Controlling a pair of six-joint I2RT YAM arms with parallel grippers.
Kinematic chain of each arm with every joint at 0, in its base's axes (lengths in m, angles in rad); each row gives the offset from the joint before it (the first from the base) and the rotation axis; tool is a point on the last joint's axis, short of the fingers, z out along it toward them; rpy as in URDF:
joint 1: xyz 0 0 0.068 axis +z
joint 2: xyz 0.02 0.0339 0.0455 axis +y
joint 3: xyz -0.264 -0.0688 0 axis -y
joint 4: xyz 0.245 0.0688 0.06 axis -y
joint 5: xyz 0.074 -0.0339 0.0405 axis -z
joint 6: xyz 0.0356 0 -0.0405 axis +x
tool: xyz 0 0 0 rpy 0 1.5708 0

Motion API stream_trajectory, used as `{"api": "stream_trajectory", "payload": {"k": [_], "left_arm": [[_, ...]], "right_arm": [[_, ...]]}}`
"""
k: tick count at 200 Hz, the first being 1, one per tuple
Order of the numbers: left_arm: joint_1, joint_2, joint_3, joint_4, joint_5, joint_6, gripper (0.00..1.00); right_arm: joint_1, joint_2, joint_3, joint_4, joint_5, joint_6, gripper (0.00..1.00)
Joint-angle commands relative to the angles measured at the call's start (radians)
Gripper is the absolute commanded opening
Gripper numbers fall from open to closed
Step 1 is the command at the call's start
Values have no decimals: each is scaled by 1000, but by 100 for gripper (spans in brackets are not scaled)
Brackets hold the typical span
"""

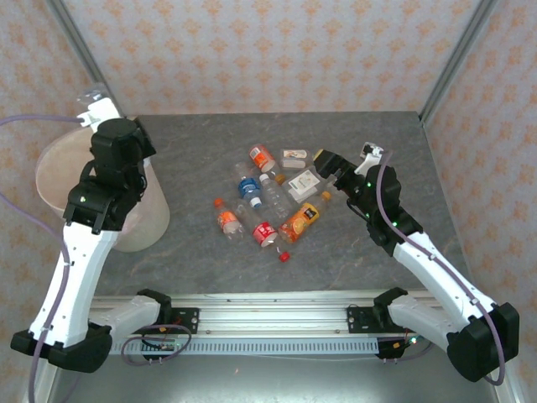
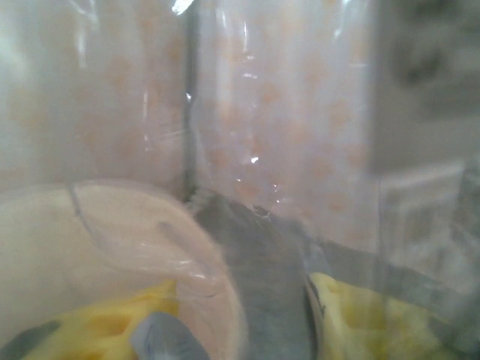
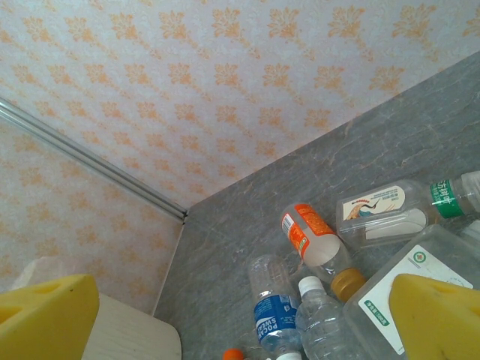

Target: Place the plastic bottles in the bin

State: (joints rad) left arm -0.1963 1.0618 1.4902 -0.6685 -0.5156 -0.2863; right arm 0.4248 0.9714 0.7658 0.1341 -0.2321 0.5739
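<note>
The left claw (image 1: 96, 111) hangs at the upper left of the overhead view, directly above the bin (image 1: 149, 220). Its jaws are about half closed on a clear bottle (image 2: 262, 135), whose see-through wall spreads across most of the left wrist view, with the bin's pale rim curving beneath it at the lower left of that frame. That bottle looks a release away from going in, so I judge this step to be the drop. How many bottles already lie inside the bin I cannot tell, since the arm covers most of its mouth. Most of the work appears to be left. A loose heap of plastic bottles (image 1: 273, 191) lies on the table (image 1: 193, 260) at the centre of the overhead view, well apart from the bin. It includes an orange-labelled bottle (image 1: 262, 157) towards the top, a blue-labelled bottle (image 1: 247, 186) just below it, a red-labelled bottle (image 1: 265, 232) and an orange juice bottle (image 1: 304, 218) lower down, and two or three with white labels on the right. The red-labelled bottle's red cap (image 1: 285, 256) sits at the heap's lower edge. The right claw (image 1: 331, 168) hovers over the heap's right side with its jaws spread wide and nothing between its yellow pads (image 3: 45, 315), seemingly placed to pick up one of the white-labelled bottles.
</note>
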Motion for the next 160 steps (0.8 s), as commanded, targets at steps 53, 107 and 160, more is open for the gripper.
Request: {"api": "stream_trajectory", "payload": {"k": [53,107,160], "left_arm": [[368,-67,-129,37,155,-229,44],[541,-63,-251,153,277,-406,45],[549,1,-312,209,244,-613,48]], "right_arm": [[3,-10,-5,-8,19,-10,99],[3,-17,4,-38,16,-24,99],[2,-31,6,-67,14,-32,99]]}}
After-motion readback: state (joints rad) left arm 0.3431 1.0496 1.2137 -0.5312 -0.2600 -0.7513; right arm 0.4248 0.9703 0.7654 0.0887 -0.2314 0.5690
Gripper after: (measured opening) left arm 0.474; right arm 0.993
